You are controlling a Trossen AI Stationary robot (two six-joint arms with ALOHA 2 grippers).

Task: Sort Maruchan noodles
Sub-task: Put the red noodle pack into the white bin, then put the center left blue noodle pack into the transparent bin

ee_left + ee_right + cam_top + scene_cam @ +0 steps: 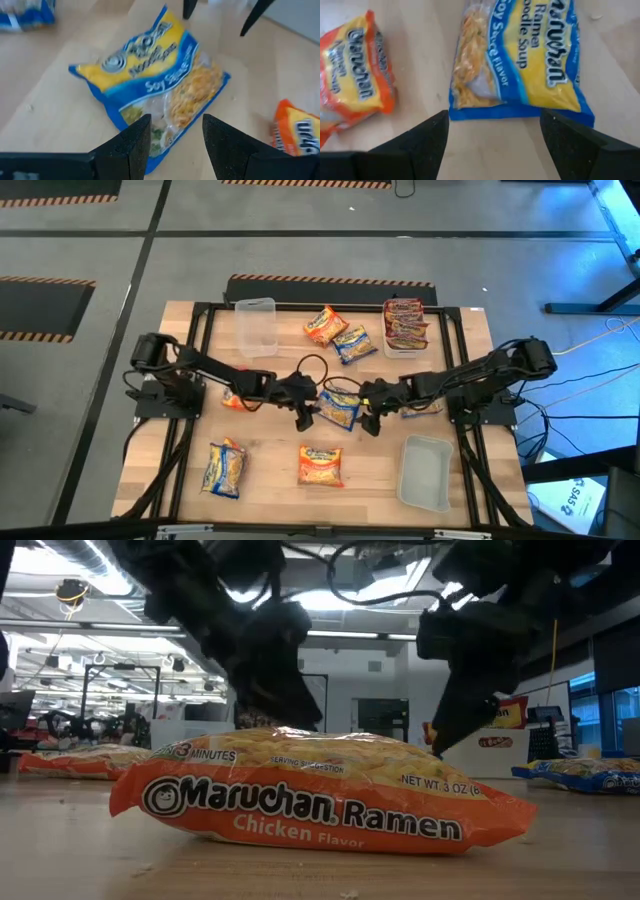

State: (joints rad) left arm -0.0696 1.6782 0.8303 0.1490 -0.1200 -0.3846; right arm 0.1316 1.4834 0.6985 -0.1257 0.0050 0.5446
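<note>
1. The blue-and-yellow packet (pixel 339 409) lies flat on the surface at mid-table, between both arms.
2. The right gripper (pixel 492 137) hovers just beside it, fingers wide apart, empty.
3. The left gripper (pixel 176 142) hovers at its other end, fingers apart, empty.
4. Risk: both arms converging there could collide, or a finger could skid off the slick wrapper.

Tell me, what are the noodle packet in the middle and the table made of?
The blue-and-yellow noodle packet looks like thin shiny plastic film: it crinkles, glints, and has a clear patch showing noodles. The table looks like pale wood, matte, with visible grain.
</note>
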